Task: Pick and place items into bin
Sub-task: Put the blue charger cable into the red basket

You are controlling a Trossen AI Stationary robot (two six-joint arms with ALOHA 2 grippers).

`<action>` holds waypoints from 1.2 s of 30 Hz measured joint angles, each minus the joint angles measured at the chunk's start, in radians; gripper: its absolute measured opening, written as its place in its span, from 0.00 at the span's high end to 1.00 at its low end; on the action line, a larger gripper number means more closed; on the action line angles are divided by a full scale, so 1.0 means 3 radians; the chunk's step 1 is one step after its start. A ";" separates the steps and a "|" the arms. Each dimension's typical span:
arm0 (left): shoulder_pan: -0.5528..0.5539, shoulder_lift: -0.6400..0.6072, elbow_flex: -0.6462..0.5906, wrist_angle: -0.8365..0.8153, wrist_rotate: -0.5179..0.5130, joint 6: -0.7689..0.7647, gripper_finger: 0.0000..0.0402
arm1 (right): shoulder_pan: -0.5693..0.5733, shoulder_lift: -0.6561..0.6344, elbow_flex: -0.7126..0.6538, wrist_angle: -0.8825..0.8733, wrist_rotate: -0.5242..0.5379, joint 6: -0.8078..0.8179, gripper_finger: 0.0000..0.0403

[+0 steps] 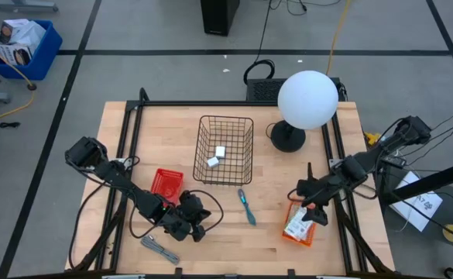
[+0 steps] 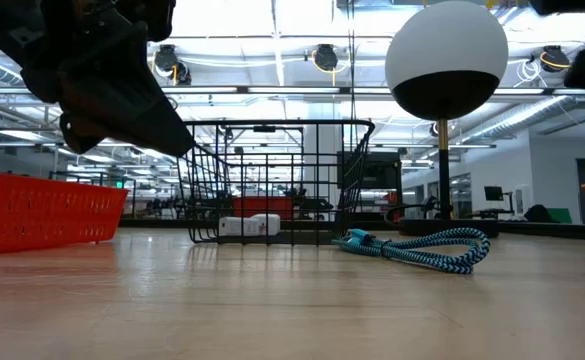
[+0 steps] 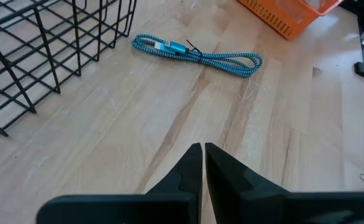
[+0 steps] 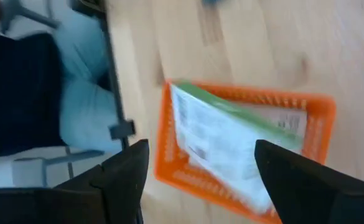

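Note:
A black wire basket stands mid-table with two little white blocks on its floor. A teal braided cable lies flat on the wood near it, also in the left wrist view and the low view. A white printed card packet lies in an orange tray. A grey braided cable lies at the near edge. My left gripper is shut and hovers over bare wood left of the teal cable. My right gripper is open above the orange tray.
A red tray sits left of the basket, close to my left arm. A lamp with a white globe stands on a black base right of the basket. Black frame rails run along both table sides. Bare wood lies between the teal cable and near edge.

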 joint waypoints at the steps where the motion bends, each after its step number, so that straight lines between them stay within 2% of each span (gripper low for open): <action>1: 0.0000 0.0000 0.0000 0.0000 -0.0016 0.0000 0.94 | -0.0024 -0.0040 0.0000 0.0057 0.0008 -0.0042 0.28; 7: 0.0000 0.0000 0.0000 0.0011 -0.0057 0.0001 0.94 | -0.0140 -0.0193 0.0000 0.0789 0.0111 -0.0605 0.28; 11: 0.0001 0.0000 0.0000 0.0010 -0.0059 0.0001 0.94 | -0.0134 -0.0160 0.0000 0.1660 0.0262 -0.1118 0.29; 16: 0.0000 0.0000 0.0000 0.0010 -0.0059 0.0023 0.94 | -0.0130 0.0031 0.0000 0.2722 0.0279 -0.1620 0.28; 26: 0.0000 0.0000 0.0000 0.0014 -0.0060 0.0069 0.94 | -0.0129 0.0495 0.0000 0.4355 0.0269 -0.1658 0.29; 30: 0.0001 0.0000 0.0000 0.0014 -0.0061 0.0069 0.94 | -0.0129 0.0569 0.0000 0.4709 0.0302 -0.1698 0.28; 34: 0.0000 0.0000 0.0000 0.0015 -0.0061 0.0069 0.94 | -0.0135 0.0619 0.0000 0.4894 0.0614 -0.1710 0.28; 36: -0.0001 0.0000 0.0000 0.0015 -0.0062 0.0069 0.94 | -0.0153 0.0659 0.0000 0.4928 0.0637 -0.1862 0.28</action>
